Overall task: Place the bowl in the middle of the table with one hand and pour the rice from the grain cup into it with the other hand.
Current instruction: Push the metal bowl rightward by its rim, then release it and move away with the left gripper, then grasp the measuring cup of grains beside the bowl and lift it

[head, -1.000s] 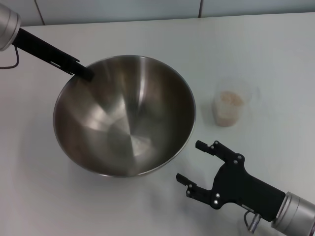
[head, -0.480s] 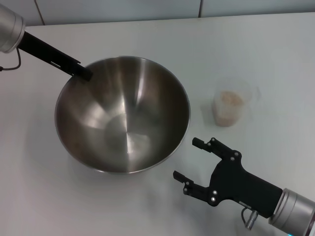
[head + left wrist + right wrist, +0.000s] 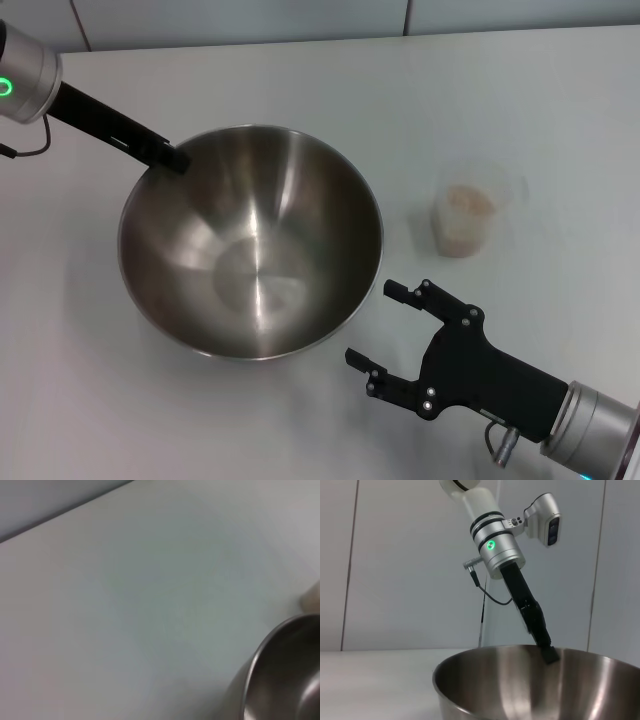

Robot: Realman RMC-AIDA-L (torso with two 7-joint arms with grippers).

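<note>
The steel bowl sits left of centre on the white table, its inside bare. My left gripper reaches in from the far left and is shut on the bowl's far-left rim; the right wrist view shows it clamped over the rim of the bowl. The clear grain cup stands upright to the right of the bowl, with rice in it. My right gripper hovers open at the near right, beside the bowl and in front of the cup, holding nothing.
The left wrist view shows the bowl's rim, bare tabletop, and part of the cup and the wall. A pale wall runs behind the table's far edge.
The bowl looks smaller and more level, and its left edge has shifted slightly right with the left gripper. My right gripper has drifted a little left and nearer, still open.
</note>
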